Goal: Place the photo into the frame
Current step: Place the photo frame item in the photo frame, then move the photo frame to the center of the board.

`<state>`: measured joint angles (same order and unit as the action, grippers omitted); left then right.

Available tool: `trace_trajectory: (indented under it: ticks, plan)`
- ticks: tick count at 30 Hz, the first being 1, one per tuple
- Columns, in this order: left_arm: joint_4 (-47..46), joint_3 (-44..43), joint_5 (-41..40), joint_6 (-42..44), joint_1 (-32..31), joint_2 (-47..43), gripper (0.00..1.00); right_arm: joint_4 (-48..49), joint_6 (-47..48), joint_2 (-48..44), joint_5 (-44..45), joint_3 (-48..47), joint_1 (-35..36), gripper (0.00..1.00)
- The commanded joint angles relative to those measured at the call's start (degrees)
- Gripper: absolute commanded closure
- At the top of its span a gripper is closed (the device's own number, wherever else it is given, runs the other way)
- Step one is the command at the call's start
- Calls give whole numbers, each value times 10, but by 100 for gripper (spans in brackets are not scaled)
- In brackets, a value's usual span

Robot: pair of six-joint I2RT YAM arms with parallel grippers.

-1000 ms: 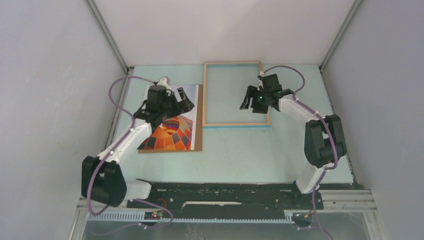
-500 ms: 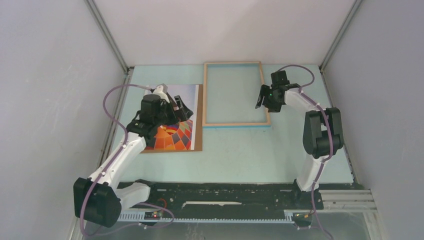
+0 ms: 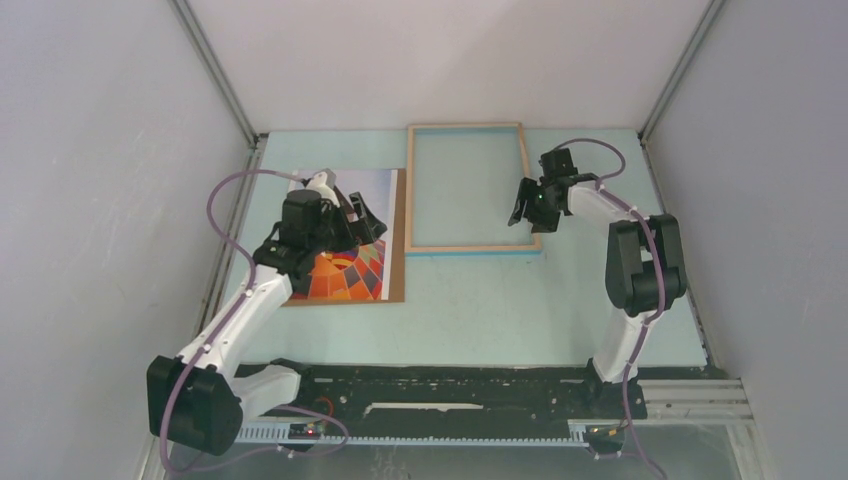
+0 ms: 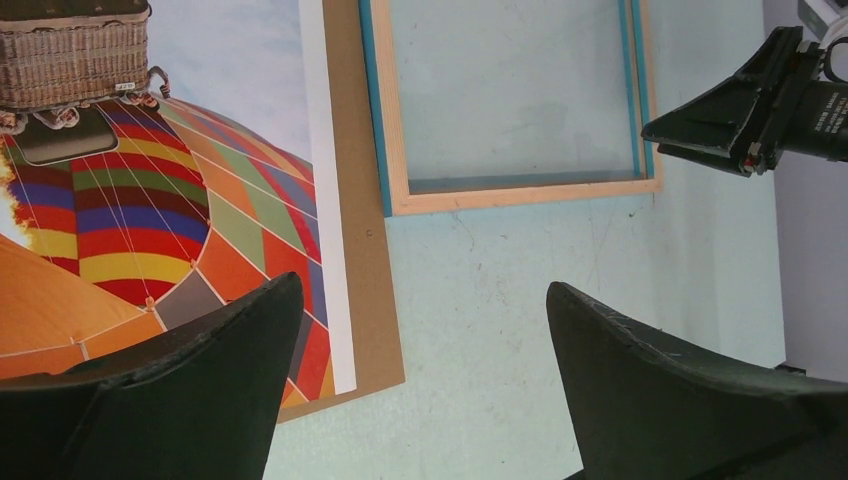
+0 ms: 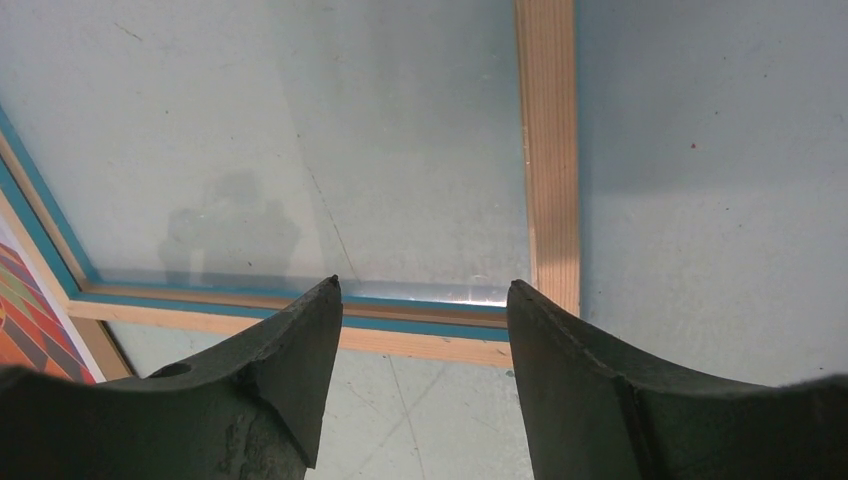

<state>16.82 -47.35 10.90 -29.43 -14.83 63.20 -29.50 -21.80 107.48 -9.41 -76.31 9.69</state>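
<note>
The photo [image 3: 345, 262] of an orange-red balloon lies face up on a brown backing board [image 3: 397, 240] at the table's left. My left gripper [image 3: 362, 222] hovers over the photo's far right part, open and empty; in the left wrist view it [image 4: 422, 290] spans the photo [image 4: 150, 200], board edge [image 4: 365, 220] and bare table. The frame [image 3: 470, 245] lies wood side up to the board's right. My right gripper [image 3: 519, 212] hangs open and empty over the frame's near right corner; in the right wrist view it [image 5: 424, 285] sits over a wooden rail [image 5: 548, 150].
White walls close in the pale green table [image 3: 480, 300] on three sides. The arms' black base rail [image 3: 450, 385] runs along the near edge. In the left wrist view the right gripper [image 4: 740, 120] shows past the frame [image 4: 520, 195].
The left arm has drawn slightly nearer over the photo. The right gripper has moved right, from over the frame's opening to its right rail, and its jaws have narrowed a little.
</note>
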Motion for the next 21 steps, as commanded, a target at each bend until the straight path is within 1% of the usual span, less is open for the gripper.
trace_trajectory:
  ticks: [1, 6, 13, 17, 21]
  plan:
    - [-18, -4, 1, 12, 1, -15, 0, 12, -5, 11, -16, 6, -5, 31]
    - [-13, -5, -7, 12, 1, -14, 0, 14, -7, 6, -12, 24, -1, 31]
    - [2, -12, -11, 12, 14, -14, 0, 17, -20, -2, -1, 64, -15, 31]
    - [15, -16, -21, 3, 31, -12, 0, 25, -26, -32, 14, 115, -25, 31]
    - [34, -16, -34, -20, 61, 6, 0, 36, -29, -81, 22, 171, -42, 30]
